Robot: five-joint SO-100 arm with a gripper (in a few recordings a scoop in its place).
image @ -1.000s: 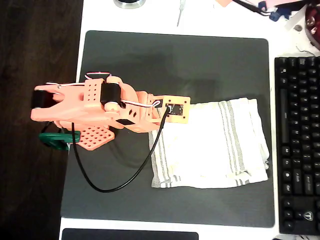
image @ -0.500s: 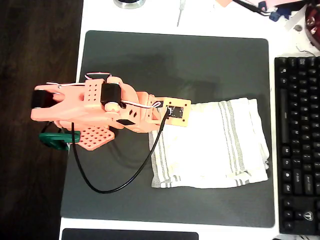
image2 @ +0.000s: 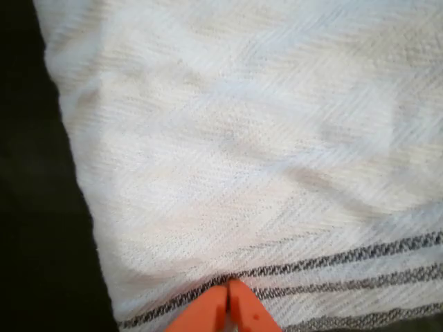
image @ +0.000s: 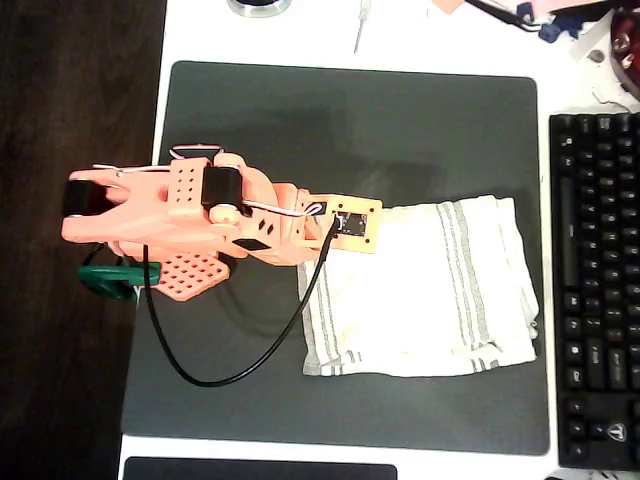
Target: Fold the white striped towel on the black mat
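End effector (image2: 228, 299) closed — orange fingertips (image2: 208, 311) pressed together in the wrist view, tips at the striped hem, no cloth visibly pinched between them. White striped towel (image: 420, 288) spread directly beneath and ahead of it, lying on the black mat (image: 350, 130) — bare mat just to the left in the wrist view, so tips parked near a corner. Doubled edges and rumpled layers in the overhead view suggestive of a fold already present; equally consistent with loose bunching. Placement at the hem plausibly for a corner pinch or a press-down. Keyboard (image: 595, 280) beyond the towel's far edge on the tabletop (image: 400, 30).
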